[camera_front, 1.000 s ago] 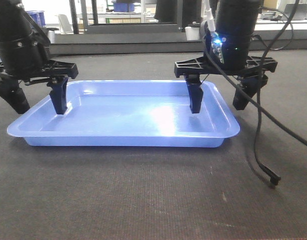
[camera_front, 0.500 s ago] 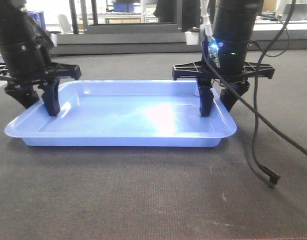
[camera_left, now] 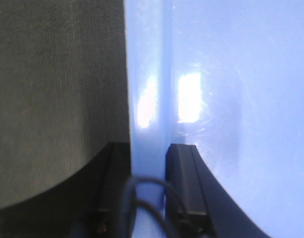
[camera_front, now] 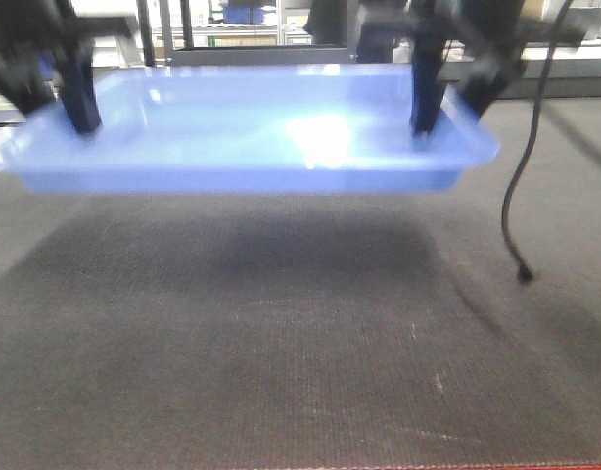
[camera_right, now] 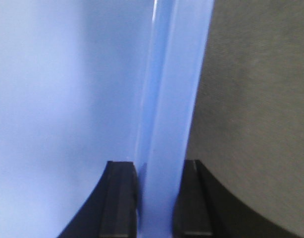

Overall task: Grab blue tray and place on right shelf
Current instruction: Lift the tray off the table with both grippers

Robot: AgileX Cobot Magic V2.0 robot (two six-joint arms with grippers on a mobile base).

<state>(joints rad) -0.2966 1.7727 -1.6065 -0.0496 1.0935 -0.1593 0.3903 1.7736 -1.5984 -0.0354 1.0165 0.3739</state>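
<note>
The blue tray (camera_front: pixel 252 127) hangs level above the dark mat, held at both short ends. My left gripper (camera_front: pixel 48 98) is shut on its left rim; in the left wrist view the rim (camera_left: pixel 147 99) runs between the two black fingers (camera_left: pixel 184 183). My right gripper (camera_front: pixel 455 103) is shut on its right rim; in the right wrist view the rim (camera_right: pixel 172 99) sits between the fingers (camera_right: pixel 120 198). The right shelf is not in view.
The dark woven mat (camera_front: pixel 300 352) covers the table below, with the tray's shadow on it. A black cable (camera_front: pixel 521 196) hangs from the right arm above the mat. Metal frames and blue bins (camera_front: pixel 242 14) stand far behind.
Both grippers closed onto the tray's end rims and lifted it off the mat; the tray now hangs higher in the front view, with its shadow beneath.
</note>
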